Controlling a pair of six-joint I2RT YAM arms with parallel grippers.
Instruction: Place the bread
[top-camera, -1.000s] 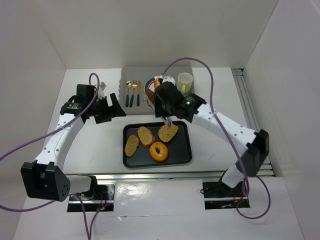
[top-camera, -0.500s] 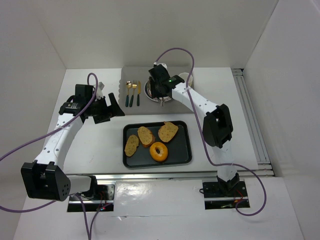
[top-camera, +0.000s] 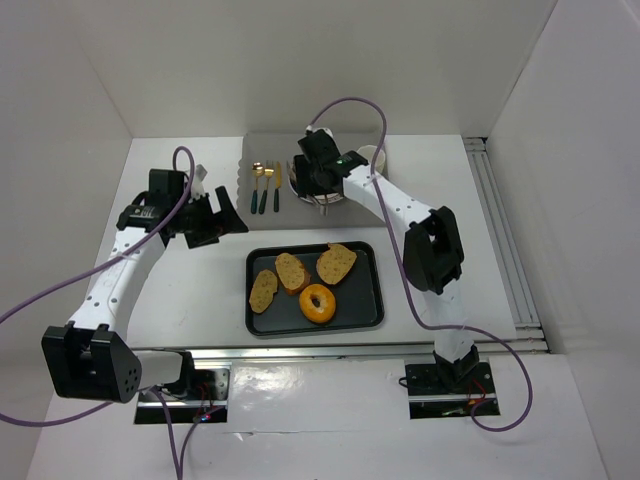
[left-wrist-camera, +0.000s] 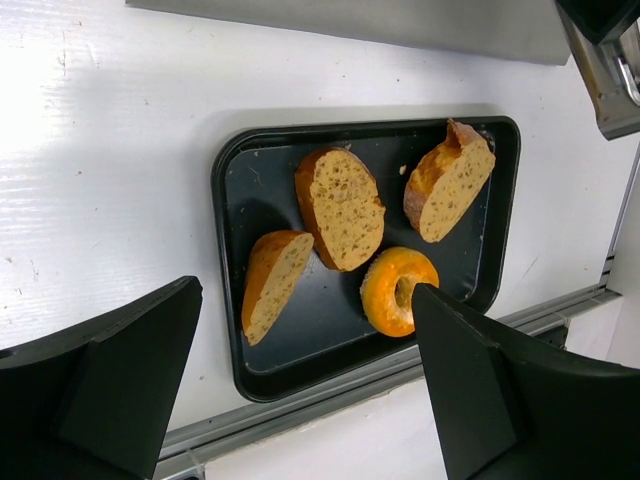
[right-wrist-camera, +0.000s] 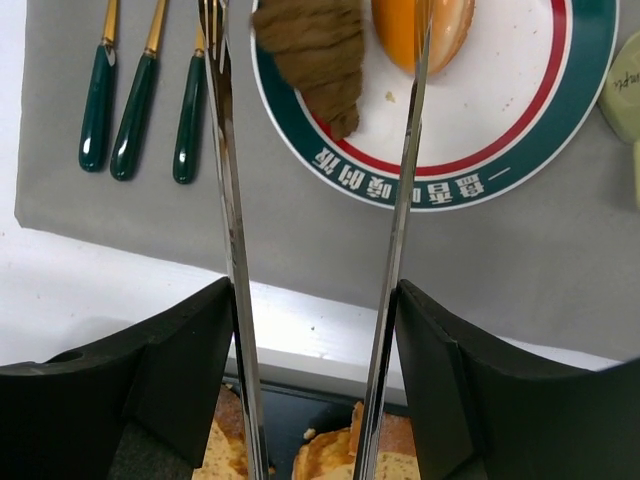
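A black tray (top-camera: 372, 322) holds three bread slices (top-camera: 292, 272) and an orange bagel (top-camera: 318, 303). My right gripper (top-camera: 321, 186), part open, holds metal tongs (right-wrist-camera: 228, 200) and hovers over the back plate (right-wrist-camera: 480, 185). The tongs' arms stand apart with the plate's brown croissant between them. On the plate lie a brown croissant (right-wrist-camera: 315, 50) and an orange bun (right-wrist-camera: 425, 25). My left gripper (top-camera: 225, 215) is open and empty, left of the tray and above the table. Its wrist view shows the tray (left-wrist-camera: 225, 300), the slices (left-wrist-camera: 342, 205) and the bagel (left-wrist-camera: 398, 290).
A grey mat (right-wrist-camera: 300, 230) at the back carries the plate, three green-handled cutlery pieces (right-wrist-camera: 140, 90) on its left and a pale cup (top-camera: 370, 160) on its right. White walls close in the table at the back and sides.
My right arm has swung from over the tray's right bread slice back to the plate, carrying the tongs. All three slices stay on the tray. The left arm has not moved.
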